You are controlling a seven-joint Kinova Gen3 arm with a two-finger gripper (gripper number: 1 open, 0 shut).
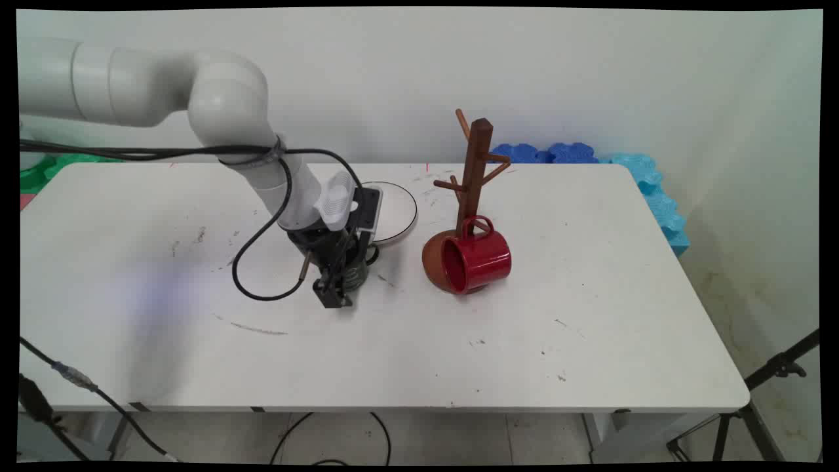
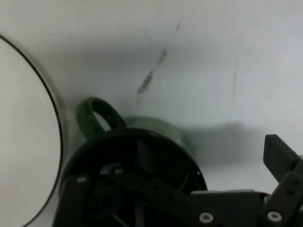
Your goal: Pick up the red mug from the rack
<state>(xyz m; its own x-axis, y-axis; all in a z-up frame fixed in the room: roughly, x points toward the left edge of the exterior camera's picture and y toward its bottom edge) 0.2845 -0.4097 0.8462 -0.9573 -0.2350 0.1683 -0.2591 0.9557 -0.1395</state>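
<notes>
green mug (image 2: 142, 156) upright, handle toward white plate (image 2: 23, 142), jaws straddling rim.

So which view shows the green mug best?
The hand view: the green mug fills the lower middle, showing its handle, dark inside and rim, beside the white plate. In the main view only a dark sliver of the mug peeks out behind the pincer, which hides most of it.
</notes>
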